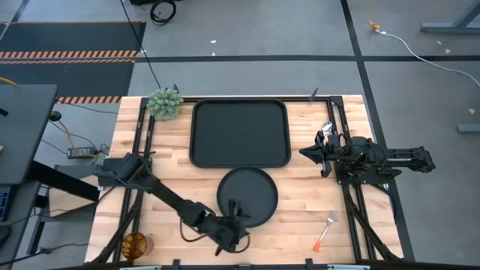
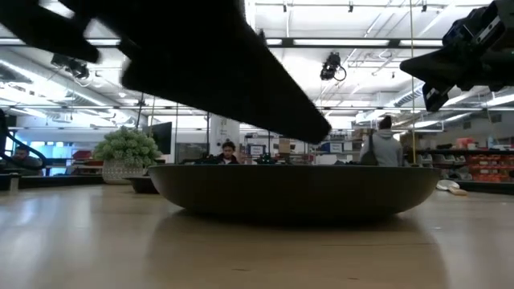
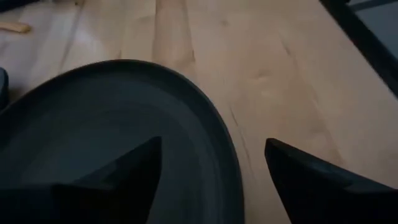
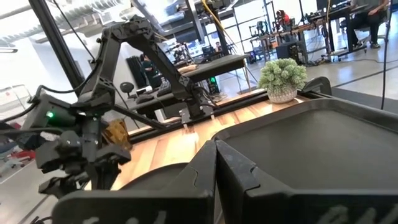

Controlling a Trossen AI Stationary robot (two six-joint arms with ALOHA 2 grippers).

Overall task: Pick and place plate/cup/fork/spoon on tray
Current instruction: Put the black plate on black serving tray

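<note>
Left gripper (image 1: pixel 234 212) sits at the near rim of the plate (image 1: pixel 252 189), fingers spread wide. In the left wrist view one finger (image 3: pixel 124 171) is over the plate's inner surface and the other (image 3: pixel 311 180) is over bare desk (image 3: pixel 280 74), so the raised rim lies between them. No contact with the rim can be confirmed.

The plate lies flat on the desk, just in front of the tray (image 1: pixel 240 132) and right up against it.

Handling judgement: the plate looks rigid and matte, probably light, and unlikely to deform. Flat on wood, it offers only the rim as a hold. A pinch across the rim edge, one finger inside and one outside, seems the workable grasp. Held at one edge it will likely hang tilted, so a firm closure is advised.

Right gripper (image 1: pixel 324 153) waits at the desk's right side beside the tray, its fingers pressed together, with a silver utensil head close by; it may be the spoon (image 1: pixel 327 127).

The fork (image 1: pixel 324 231) lies near the front right. The cup (image 1: pixel 135 244) stands at the front left corner. A green plant ball (image 1: pixel 164 102) sits at the tray's far left corner.
</note>
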